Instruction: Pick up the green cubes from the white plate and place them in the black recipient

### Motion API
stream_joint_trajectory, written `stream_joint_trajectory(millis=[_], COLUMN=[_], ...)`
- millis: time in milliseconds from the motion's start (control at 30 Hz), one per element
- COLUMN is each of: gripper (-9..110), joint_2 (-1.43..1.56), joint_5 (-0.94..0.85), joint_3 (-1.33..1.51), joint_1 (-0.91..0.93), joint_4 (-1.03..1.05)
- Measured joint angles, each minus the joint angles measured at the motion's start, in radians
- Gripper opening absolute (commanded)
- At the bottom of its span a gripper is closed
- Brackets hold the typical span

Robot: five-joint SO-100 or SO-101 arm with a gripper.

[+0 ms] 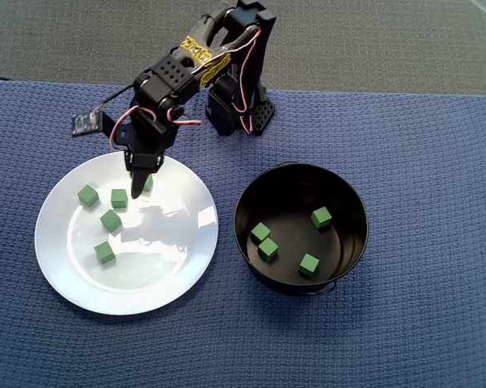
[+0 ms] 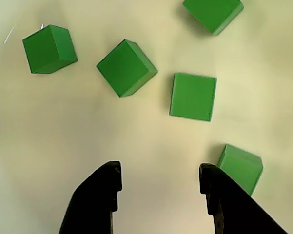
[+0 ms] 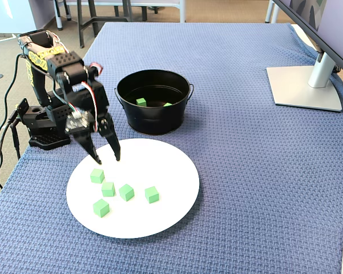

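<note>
Gripper [image 2: 160, 187] spread, empty, low over the white plate [image 1: 182, 267] near its arm-side rim, nearest green cube [image 2: 241, 167] just outside one finger, four others ahead, one near the plate middle.

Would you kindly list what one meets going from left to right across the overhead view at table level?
White plate with green cubes on it and the open pincer above its far edge → black recipient holding four more green cubes → bare blue tablecloth.
</note>
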Motion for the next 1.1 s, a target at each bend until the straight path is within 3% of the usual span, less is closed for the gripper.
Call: stream_joint_trajectory(millis=[167, 533, 1100], gripper=[20, 19, 18], joint_2=[-0.057, -0.057, -0.124], joint_5=[-0.098, -0.035, -0.095], joint_3=[0.037, 0.037, 0.023], joint_1=[0.023, -0.006, 0.084], joint_4=[-0.086, 0.115, 0.115])
